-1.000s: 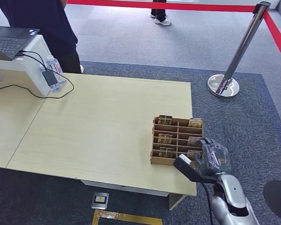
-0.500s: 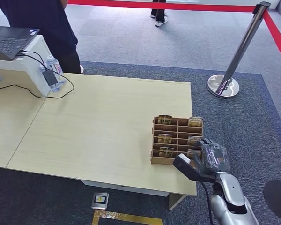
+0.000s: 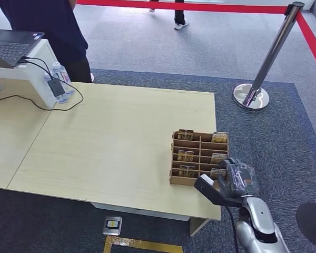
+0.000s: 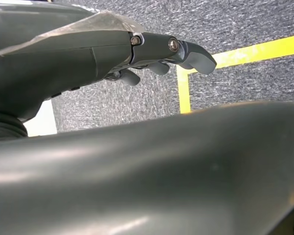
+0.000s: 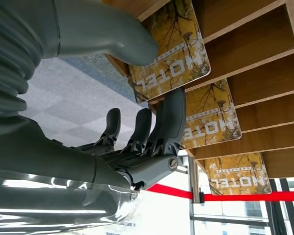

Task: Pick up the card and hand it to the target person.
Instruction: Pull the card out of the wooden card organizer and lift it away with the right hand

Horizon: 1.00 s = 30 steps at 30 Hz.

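Several yellow hotel cards stand in the slots of a brown wooden compartment rack [image 3: 200,157] near the right front corner of the pale wooden bench [image 3: 108,142]. The right hand [image 3: 236,176] sits at the rack's front right corner, its grey thumb and dark fingers [image 5: 170,117] set on either side of the nearest yellow hotel card [image 5: 169,54], which is still in its slot; whether they actually press it cannot be told. The left hand [image 4: 145,51] hangs over grey carpet with yellow floor tape, fingers loosely extended and holding nothing. Far from the rack, beyond the bench's back left end, a person in dark clothes [image 3: 49,26] stands beside a laptop [image 3: 11,45].
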### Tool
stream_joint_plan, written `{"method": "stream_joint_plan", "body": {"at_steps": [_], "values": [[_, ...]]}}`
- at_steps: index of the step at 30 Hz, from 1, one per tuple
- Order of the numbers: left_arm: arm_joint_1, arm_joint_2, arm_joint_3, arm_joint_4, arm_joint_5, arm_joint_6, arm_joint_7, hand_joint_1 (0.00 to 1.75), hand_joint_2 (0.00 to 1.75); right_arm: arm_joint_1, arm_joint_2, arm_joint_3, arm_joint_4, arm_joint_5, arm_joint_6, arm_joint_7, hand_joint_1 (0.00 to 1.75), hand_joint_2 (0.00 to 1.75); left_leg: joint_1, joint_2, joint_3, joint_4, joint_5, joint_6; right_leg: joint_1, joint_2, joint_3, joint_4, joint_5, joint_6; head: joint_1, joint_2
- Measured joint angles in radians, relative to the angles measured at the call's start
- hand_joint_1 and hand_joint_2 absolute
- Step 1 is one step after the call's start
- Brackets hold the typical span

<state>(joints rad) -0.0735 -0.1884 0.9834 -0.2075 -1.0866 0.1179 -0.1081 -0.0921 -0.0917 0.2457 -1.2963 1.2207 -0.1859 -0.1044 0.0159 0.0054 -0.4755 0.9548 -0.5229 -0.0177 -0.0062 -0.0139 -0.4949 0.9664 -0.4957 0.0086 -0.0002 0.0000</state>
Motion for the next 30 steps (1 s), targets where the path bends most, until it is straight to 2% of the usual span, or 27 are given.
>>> {"method": "stream_joint_plan", "body": {"at_steps": [2,5,6,30], "values": [[0.0,0.0,0.0,0.0,-0.003,0.0,0.0,0.0,0.0,0.004,-0.001,0.0,-0.004,0.0,0.0,0.0,1.04,1.75,0.0,0.0,0.0,0.0,0.0,0.0,0.0,0.0,0.0,0.0,0.0,0.0,0.0,0.0],[0.0,0.0,0.0,0.0,-0.008,0.0,0.0,0.0,0.0,0.011,-0.001,0.0,-0.012,0.0,-0.001,0.001,1.64,1.75,0.0,0.0,0.0,0.0,0.0,0.0,0.0,0.0,0.0,0.0,0.0,0.0,0.0,0.0],[0.0,0.0,0.0,0.0,-0.008,0.0,0.0,0.0,0.0,0.014,-0.002,0.0,-0.015,0.0,-0.001,0.001,1.75,1.75,0.0,0.0,0.0,0.0,0.0,0.0,0.0,0.0,0.0,0.0,0.0,0.0,0.0,0.0],[0.0,0.0,0.001,0.0,0.002,0.001,0.001,0.0,0.0,0.056,-0.009,0.017,-0.118,0.008,-0.016,-0.004,1.75,1.75,0.0,0.0,-0.001,0.0,0.0,0.0,0.0,0.0,-0.001,0.0,0.0,0.0,0.0,0.0]]}}
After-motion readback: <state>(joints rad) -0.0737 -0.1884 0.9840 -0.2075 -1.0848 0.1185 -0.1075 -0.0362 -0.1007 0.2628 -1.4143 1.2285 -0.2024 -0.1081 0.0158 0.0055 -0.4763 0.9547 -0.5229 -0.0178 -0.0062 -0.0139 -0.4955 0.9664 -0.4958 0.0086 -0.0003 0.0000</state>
